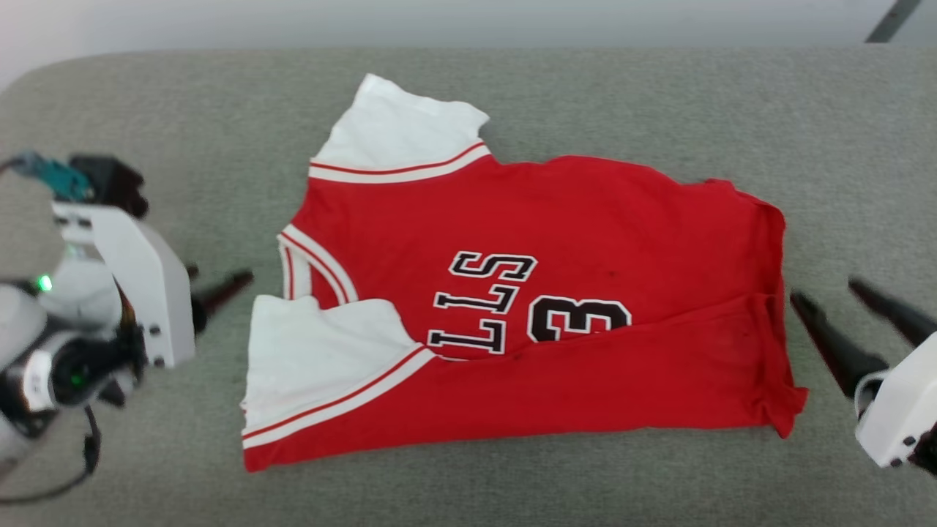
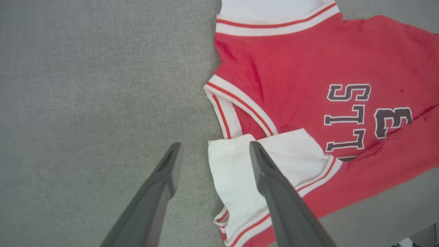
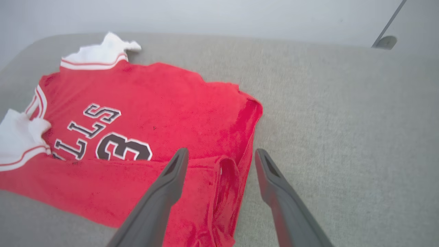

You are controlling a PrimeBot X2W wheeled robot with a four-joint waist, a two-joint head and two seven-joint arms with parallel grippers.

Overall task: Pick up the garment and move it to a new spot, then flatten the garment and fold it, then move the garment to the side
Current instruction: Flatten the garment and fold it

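Left gripper (image 2: 215,144) gapes wide at nine o'clock of the red shirt (image 1: 585,219); right gripper (image 1: 823,289), equally wide, at three; both empty.

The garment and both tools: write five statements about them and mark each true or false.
1. The garment lies on the grey surface with its near long edge folded over the lettering. True.
2. The left tool is shut on the fabric. False: it is open and grips nothing.
3. The right tool is open at the hem end of the garment. True.
4. The garment is blue with yellow sleeves. False: it is red with white sleeves.
5. A dark number 3 shows on the garment. True.
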